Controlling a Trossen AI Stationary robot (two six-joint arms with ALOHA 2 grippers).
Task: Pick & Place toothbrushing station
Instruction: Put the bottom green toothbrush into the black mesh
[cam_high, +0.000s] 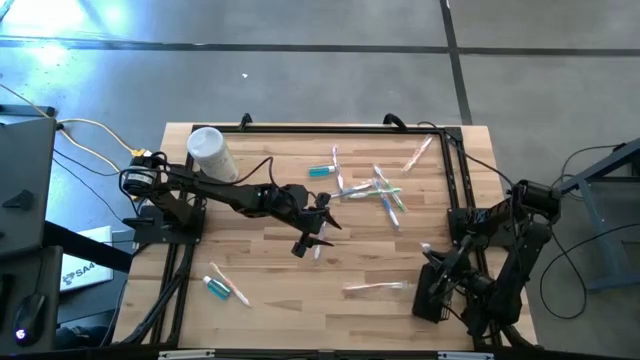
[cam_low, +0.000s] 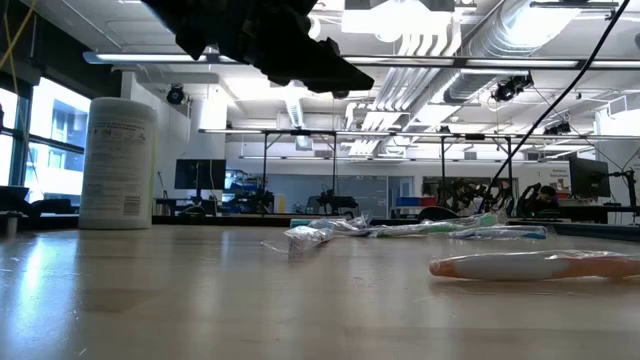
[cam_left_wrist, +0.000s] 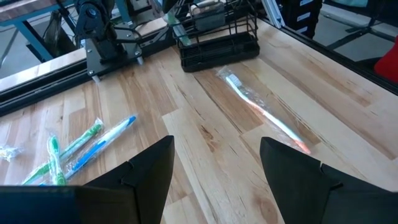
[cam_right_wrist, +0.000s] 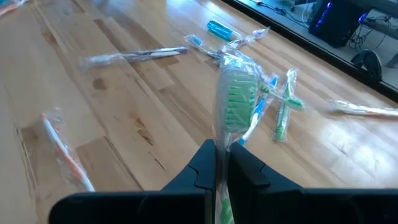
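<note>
At a wooden table (cam_high: 270, 290), two dark robot arms work among scattered, plastic-wrapped toothbrushes. The left gripper (cam_left_wrist: 214, 163) hangs above the middle of the table with its fingers spread and nothing between them. Ahead of it, an orange-handled toothbrush (cam_left_wrist: 267, 112) lies flat on the boards, its head pointing toward the black wire-mesh holder (cam_left_wrist: 219, 37) near the right edge. The right gripper (cam_right_wrist: 222, 163), close to the table's front right corner, is clenched on a wrapped green toothbrush (cam_right_wrist: 236, 99), which stands up from its fingers. A loose cluster of green and blue toothbrushes (cam_high: 380, 190) lies toward the far edge, with a teal toothpaste tube (cam_high: 320, 171) beside it. Another teal tube (cam_high: 216, 288) and a brush lie near the front left corner. A white canister (cam_high: 211, 152) stands at the far left corner.
</note>
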